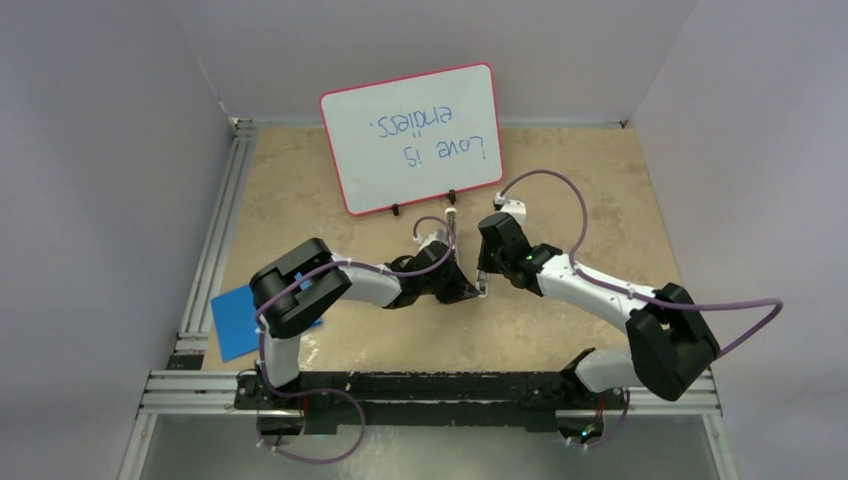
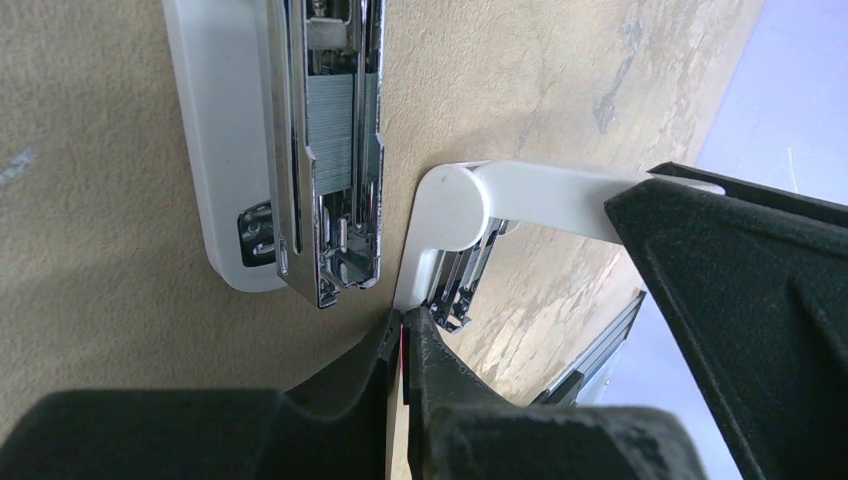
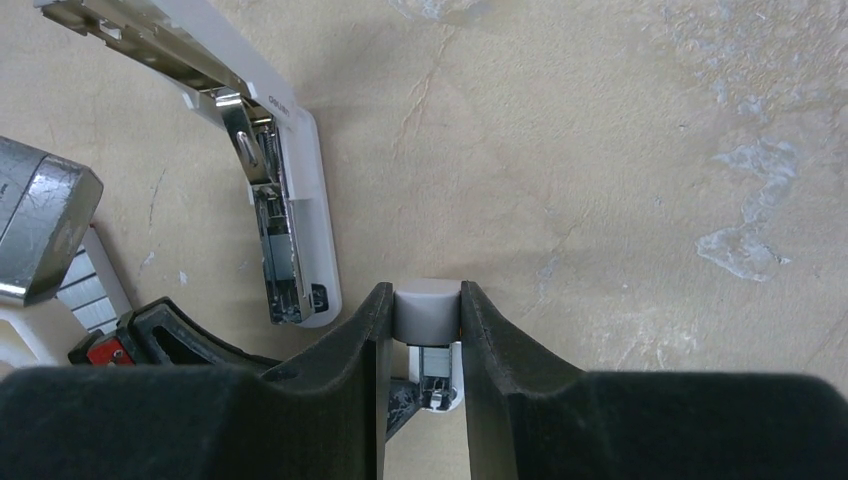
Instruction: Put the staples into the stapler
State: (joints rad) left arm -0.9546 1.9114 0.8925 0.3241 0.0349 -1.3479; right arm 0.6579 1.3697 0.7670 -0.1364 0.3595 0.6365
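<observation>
Two white staplers show. One stapler lies open flat on the table, with a grey strip of staples in its metal channel; the right wrist view has it too. My right gripper is shut on the rounded end of the second stapler, which is hinged open with its channel hanging below. My left gripper is shut, its tips against that stapler's base. A thin red sliver sits between its pads. A ribbed part of my left wrist shows at the left.
A red-framed whiteboard stands behind the grippers. A blue card lies by the left arm's base. Aluminium rails run along the left side and the near edge. A grey metallic camera sits on the left arm's wrist.
</observation>
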